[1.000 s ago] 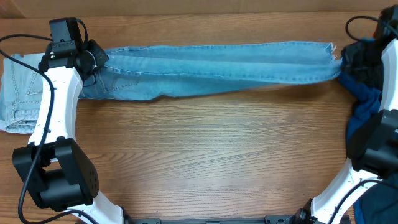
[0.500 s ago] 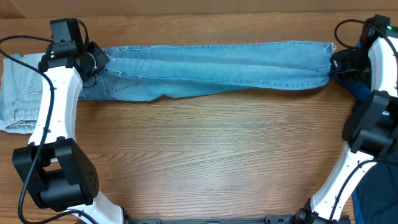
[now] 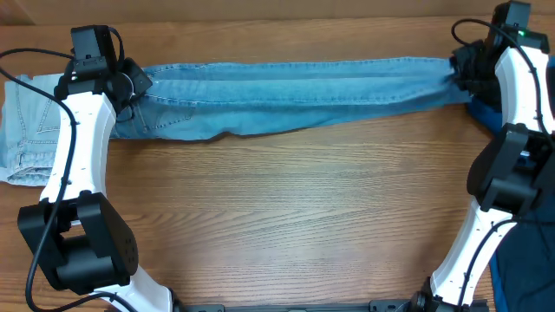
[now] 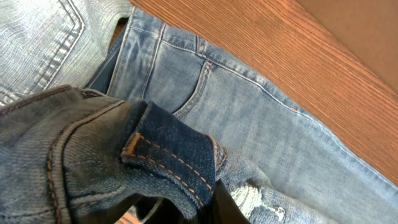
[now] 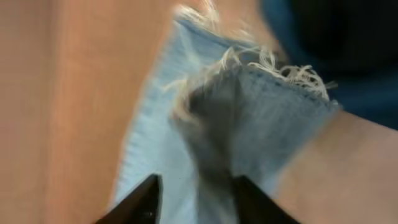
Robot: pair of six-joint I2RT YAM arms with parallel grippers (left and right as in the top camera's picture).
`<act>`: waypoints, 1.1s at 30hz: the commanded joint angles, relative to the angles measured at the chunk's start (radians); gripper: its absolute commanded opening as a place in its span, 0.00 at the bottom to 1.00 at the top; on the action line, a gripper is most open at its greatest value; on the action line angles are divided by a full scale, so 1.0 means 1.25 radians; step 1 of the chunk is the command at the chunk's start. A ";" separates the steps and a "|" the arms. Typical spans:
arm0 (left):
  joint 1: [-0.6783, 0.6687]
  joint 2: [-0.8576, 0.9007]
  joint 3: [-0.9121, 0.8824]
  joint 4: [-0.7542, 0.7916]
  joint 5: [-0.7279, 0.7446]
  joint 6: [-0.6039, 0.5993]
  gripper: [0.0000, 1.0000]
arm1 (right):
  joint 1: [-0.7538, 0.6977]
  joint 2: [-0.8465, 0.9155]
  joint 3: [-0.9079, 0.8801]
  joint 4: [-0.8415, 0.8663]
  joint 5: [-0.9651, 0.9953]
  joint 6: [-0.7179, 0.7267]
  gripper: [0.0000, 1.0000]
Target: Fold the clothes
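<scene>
Mid-blue jeans [image 3: 295, 87] lie stretched full length along the back of the table. My left gripper [image 3: 132, 84] is shut on their bunched waistband [image 4: 168, 155], which drapes over the dark fingers [image 4: 231, 206] in the left wrist view. At the other end, my right gripper [image 3: 457, 71] is over the frayed leg hem [image 5: 267, 68]. Its two fingertips [image 5: 144, 200] stand apart, with denim lying loose between them. Paler washed-denim jeans [image 3: 22, 130] sit at the far left and also show in the left wrist view [image 4: 37, 37]. A deep-blue top [image 3: 483, 111] lies just past the right hem.
Bare wooden tabletop [image 3: 295, 208] fills the middle and front. Both arm bases stand at the front corners, left [image 3: 78, 243] and right [image 3: 512, 173]. More dark blue fabric [image 3: 525, 282] shows at the bottom right corner.
My right arm swung toward the back of the table and its jaws came apart, releasing the leg hem. The hem end shifted slightly backward. The left arm stayed put.
</scene>
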 commanded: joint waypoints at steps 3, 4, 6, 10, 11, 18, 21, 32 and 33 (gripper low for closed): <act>0.010 0.000 0.030 0.005 -0.055 0.018 0.13 | 0.047 0.014 0.024 0.126 0.016 0.000 1.00; 0.010 0.000 0.030 0.005 -0.060 0.019 0.13 | 0.050 0.014 0.024 0.154 0.002 -0.029 1.00; 0.010 0.000 0.030 0.012 -0.069 0.046 0.12 | 0.051 0.013 0.025 0.193 -0.068 -0.145 1.00; 0.010 -0.001 0.040 0.005 -0.072 0.102 0.19 | 0.026 -0.001 0.027 0.086 -0.077 -0.244 1.00; 0.010 -0.001 0.040 0.009 -0.071 0.102 0.26 | 0.020 -0.001 0.027 0.066 -0.091 -0.280 1.00; 0.009 0.034 0.039 0.071 -0.072 0.106 0.45 | 0.015 -0.001 0.027 -0.078 -0.092 -0.420 1.00; 0.009 0.057 0.039 0.098 -0.064 0.136 0.33 | 0.015 -0.002 0.027 -0.125 -0.092 -0.434 1.00; -0.114 0.020 0.115 -0.160 -0.054 0.201 0.04 | 0.072 -0.008 0.024 -0.269 -0.070 -0.689 0.82; -0.134 0.039 0.115 -0.164 -0.056 0.202 0.04 | 0.089 -0.008 0.023 -0.272 -0.070 -0.692 0.45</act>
